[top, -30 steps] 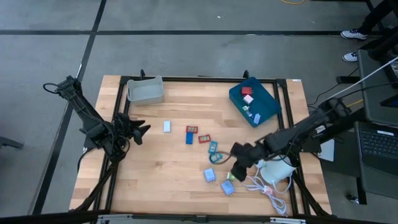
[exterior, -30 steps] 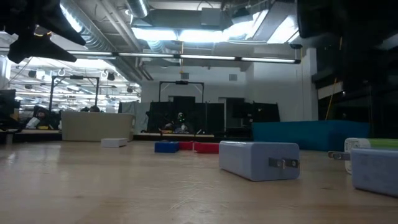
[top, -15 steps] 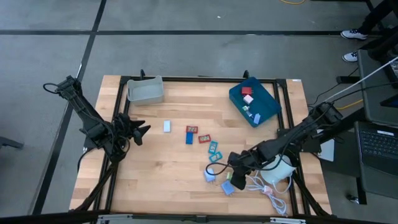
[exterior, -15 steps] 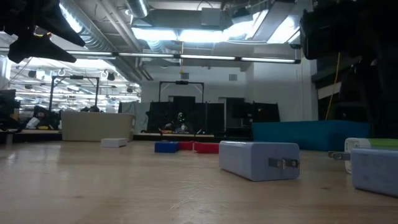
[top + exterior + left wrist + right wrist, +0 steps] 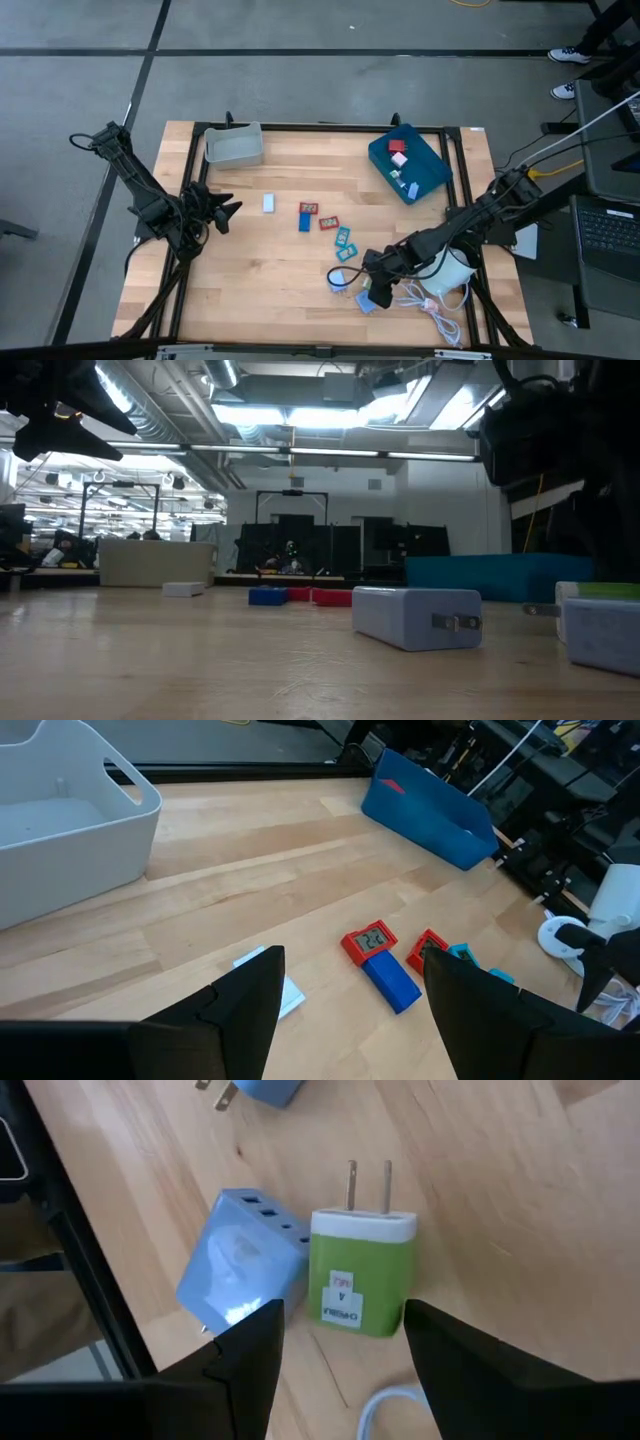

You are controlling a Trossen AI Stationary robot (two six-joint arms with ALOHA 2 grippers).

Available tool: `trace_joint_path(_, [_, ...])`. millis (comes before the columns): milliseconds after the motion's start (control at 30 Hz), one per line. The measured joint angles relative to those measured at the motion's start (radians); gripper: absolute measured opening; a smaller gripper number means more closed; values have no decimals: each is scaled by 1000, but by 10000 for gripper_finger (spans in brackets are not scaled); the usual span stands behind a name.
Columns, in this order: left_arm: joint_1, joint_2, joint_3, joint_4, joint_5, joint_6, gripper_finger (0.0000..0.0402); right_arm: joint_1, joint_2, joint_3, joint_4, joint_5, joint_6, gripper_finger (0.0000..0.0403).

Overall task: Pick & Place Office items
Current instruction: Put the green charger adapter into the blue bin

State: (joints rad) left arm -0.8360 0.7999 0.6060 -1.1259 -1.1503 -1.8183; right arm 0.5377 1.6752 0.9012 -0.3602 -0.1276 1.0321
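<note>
The right end effector (image 5: 340, 1342), fingers apart and empty, has dropped from higher up to straddle a green plug adapter (image 5: 361, 1277) with white top and metal prongs, touching a light-blue charger block (image 5: 243, 1269), near the worktop's (image 5: 260, 280) front right corner. A grasp looks imminent. These are smooth, blocky plastic pieces on pale grained wood. The left end effector (image 5: 345, 1000), open, idles far off.

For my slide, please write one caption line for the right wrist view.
Open right gripper poised over a green plug adapter lying flat beside a light blue charger block on the wooden table.
</note>
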Motion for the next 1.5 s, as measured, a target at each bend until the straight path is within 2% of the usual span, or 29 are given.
trace_joint_path(333, [0,0,0,0,0,-1,235,-23,12,-1,3,39,15,215])
trace_joint_path(833, [0,0,0,0,45,0,235,-53,85,3,17,23,11,214])
trace_joint_path(933, [0,0,0,0,44,3,235,-57,86,3,17,44,29,201])
trace_joint_path(1100, [0,0,0,0,42,18,235,-77,86,3,17,40,31,152])
trace_joint_path(1333, [0,0,0,-1,39,18,235,-121,77,0,41,31,34,151])
trace_joint_path(1400, [0,0,0,-1,37,19,235,-146,66,-2,61,56,32,151])
trace_joint_path(1500, [0,0,0,-1,37,25,235,-202,26,-5,85,170,26,148])
